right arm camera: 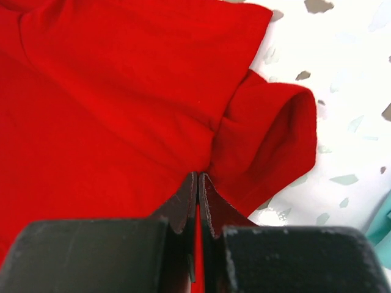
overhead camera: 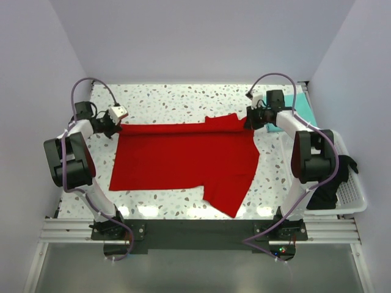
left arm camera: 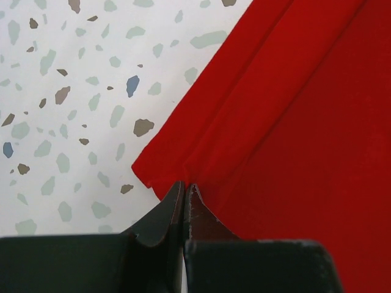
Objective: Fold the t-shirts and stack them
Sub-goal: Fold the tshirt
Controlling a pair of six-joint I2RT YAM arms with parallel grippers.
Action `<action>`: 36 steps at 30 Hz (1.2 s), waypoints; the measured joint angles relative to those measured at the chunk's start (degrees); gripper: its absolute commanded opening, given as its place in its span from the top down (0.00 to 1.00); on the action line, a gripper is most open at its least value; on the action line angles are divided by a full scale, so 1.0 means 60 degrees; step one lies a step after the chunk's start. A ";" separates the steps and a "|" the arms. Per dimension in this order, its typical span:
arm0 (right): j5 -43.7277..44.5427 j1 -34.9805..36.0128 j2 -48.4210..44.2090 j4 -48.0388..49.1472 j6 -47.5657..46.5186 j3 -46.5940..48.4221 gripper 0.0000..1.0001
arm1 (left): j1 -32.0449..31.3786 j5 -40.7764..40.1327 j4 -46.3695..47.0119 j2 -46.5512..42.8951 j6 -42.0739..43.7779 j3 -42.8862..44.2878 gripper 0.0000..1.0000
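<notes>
The red t-shirt [overhead camera: 183, 159] lies spread across the speckled table, its far edge pulled into a straight line between my two grippers. My left gripper [overhead camera: 116, 127] is shut on the shirt's far left corner [left arm camera: 183, 165]. At the far right my right gripper [overhead camera: 249, 122] is shut on the cloth beside a sleeve [right arm camera: 269, 140]. One sleeve [overhead camera: 229, 195] hangs toward the near edge. A mint-teal t-shirt [overhead camera: 302, 110] lies behind the right arm, its edge at the right wrist view's corner [right arm camera: 382, 229]. The black t-shirt [overhead camera: 333, 183] lies in the basket.
The white lattice basket [overhead camera: 354, 195] stands at the table's right edge, beside the right arm's base. White walls close in the table on the left, back and right. The speckled tabletop [overhead camera: 177, 101] shows behind the red shirt.
</notes>
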 measured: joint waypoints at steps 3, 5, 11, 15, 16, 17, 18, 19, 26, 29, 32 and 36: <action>0.0058 0.0000 0.0018 -0.0149 -0.0080 -0.0109 1.00 | -0.0004 -0.0124 -0.0036 0.0025 0.0149 -0.0015 1.00; 0.0084 0.0000 0.0084 -0.0197 -0.0131 -0.0113 1.00 | -0.0011 -0.0186 -0.0055 0.0069 0.0240 -0.0015 1.00; 0.0189 0.0000 0.0718 -0.0590 -0.0186 0.0109 1.00 | -0.0178 -0.0557 -0.0062 0.0335 0.0317 -0.0015 1.00; 0.0342 0.0000 0.0907 -0.0965 -0.0182 0.0656 1.00 | -0.0240 -0.0645 -0.0069 0.0350 0.0211 0.0036 1.00; 0.0350 0.0000 0.0907 -0.1060 -0.0182 0.0867 1.00 | -0.0237 -0.0641 -0.0171 0.0364 0.0098 0.0178 1.00; 0.0350 0.0000 0.0907 -0.1096 -0.0182 0.1089 1.00 | -0.0237 -0.0641 -0.0200 0.0364 0.0040 0.0251 1.00; 0.0361 0.0004 0.0907 -0.1140 -0.0178 0.1341 1.00 | -0.0233 -0.0619 -0.0299 0.0368 -0.0040 0.0452 1.00; 0.0364 0.0004 0.0907 -0.1147 -0.0178 0.1515 1.00 | -0.0229 -0.0590 -0.0342 0.0368 -0.0120 0.0659 1.00; 0.0368 0.0000 0.0739 -0.1300 -0.0226 0.2109 1.00 | -0.0219 -0.0302 -0.0459 0.0346 -0.0270 0.1647 1.00; 0.0372 0.0000 0.0692 -0.1359 -0.0317 0.1905 1.00 | -0.0219 -0.0306 -0.0623 0.0346 -0.0208 0.1614 1.00; 0.0372 0.0004 0.0674 -0.1417 -0.0408 0.1439 1.00 | -0.0215 -0.0324 -0.0678 0.0346 -0.0127 0.1435 1.00; 0.0372 0.0004 0.0674 -0.1581 -0.0510 0.0911 1.00 | -0.0222 -0.0488 -0.0769 0.0364 0.0087 0.1045 1.00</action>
